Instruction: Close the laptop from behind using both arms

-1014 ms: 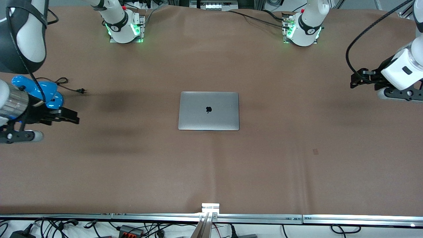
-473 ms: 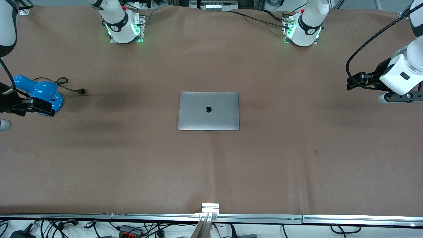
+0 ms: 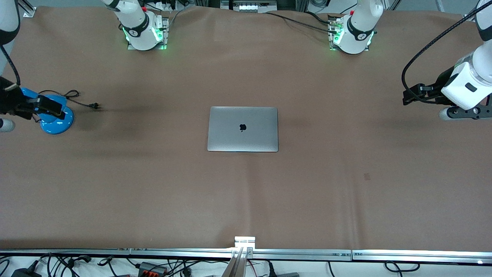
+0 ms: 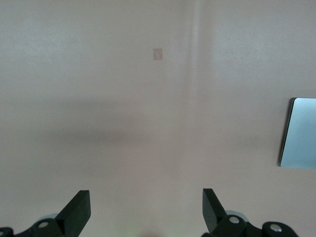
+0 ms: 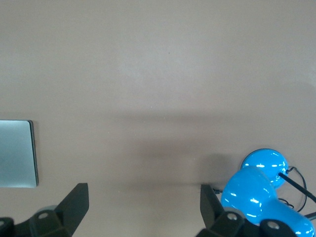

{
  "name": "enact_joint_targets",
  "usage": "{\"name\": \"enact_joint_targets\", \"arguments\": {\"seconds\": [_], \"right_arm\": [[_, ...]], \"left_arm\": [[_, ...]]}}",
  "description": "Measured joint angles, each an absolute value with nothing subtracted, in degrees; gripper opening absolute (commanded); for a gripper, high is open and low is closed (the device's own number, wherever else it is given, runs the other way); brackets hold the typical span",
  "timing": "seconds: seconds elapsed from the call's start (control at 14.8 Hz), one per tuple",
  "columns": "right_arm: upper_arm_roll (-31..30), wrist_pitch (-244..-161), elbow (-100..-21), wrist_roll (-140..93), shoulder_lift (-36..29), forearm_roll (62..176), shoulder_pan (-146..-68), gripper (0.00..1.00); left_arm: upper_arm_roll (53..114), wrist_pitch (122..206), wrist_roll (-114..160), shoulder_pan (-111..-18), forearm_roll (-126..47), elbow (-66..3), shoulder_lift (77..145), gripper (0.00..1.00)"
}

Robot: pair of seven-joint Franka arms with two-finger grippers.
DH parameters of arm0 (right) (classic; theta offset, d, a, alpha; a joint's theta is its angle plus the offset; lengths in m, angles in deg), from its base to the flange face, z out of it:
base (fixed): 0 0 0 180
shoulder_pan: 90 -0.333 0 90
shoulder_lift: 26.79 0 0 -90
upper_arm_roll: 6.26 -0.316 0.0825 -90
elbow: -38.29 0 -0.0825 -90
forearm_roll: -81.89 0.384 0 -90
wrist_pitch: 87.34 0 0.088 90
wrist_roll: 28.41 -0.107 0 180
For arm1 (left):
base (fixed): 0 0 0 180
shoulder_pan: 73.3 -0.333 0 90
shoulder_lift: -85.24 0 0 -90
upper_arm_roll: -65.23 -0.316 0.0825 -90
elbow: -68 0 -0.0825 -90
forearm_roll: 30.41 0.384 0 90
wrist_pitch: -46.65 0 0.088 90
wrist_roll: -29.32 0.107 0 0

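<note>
The space-grey laptop (image 3: 242,129) lies shut and flat in the middle of the brown table, its black apple logo facing up. Its edge shows in the left wrist view (image 4: 298,132) and in the right wrist view (image 5: 17,153). My left gripper (image 3: 408,95) hangs open and empty over the table at the left arm's end, well away from the laptop. My right gripper (image 3: 52,107) hangs open and empty over the blue desk lamp at the right arm's end. Its open fingers (image 5: 74,203) frame bare table.
A blue desk lamp (image 3: 57,122) with a black cord and plug (image 3: 94,104) stands at the right arm's end, also in the right wrist view (image 5: 256,190). The two arm bases (image 3: 144,32) stand along the table's edge farthest from the front camera. A metal rail (image 3: 246,252) runs along the nearest edge.
My right gripper has drawn back from the table toward the right arm's end and now sits over the lamp. My left gripper has shifted slightly. The laptop has not moved.
</note>
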State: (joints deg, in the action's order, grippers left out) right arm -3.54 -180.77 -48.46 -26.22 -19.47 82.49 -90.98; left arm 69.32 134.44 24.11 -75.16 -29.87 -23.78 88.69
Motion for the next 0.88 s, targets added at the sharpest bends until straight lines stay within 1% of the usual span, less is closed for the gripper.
{"name": "enact_joint_targets", "arguments": {"seconds": [0.2,0.41,0.54,0.88], "right_arm": [[-3.5,-185.2,-57.6,-26.2,-26.0,82.3,-91.0,1.00],[-3.7,-185.0,-62.1,-26.2,-30.2,82.2,-91.0,1.00],[-3.8,-184.9,-62.8,-26.2,-30.9,82.2,-91.0,1.00],[-3.9,-187.5,-62.9,-26.2,-29.7,82.2,-91.0,1.00]], "left_arm": [[69.5,134.4,24.1,-75.2,-29.9,-23.3,88.7,1.00],[69.5,134.5,24.1,-75.3,-30.3,-23.2,88.7,1.00],[69.5,134.5,24.1,-75.4,-30.4,-23.1,88.7,1.00],[69.4,134.5,24.1,-75.6,-30.4,-23.0,88.7,1.00]]}}
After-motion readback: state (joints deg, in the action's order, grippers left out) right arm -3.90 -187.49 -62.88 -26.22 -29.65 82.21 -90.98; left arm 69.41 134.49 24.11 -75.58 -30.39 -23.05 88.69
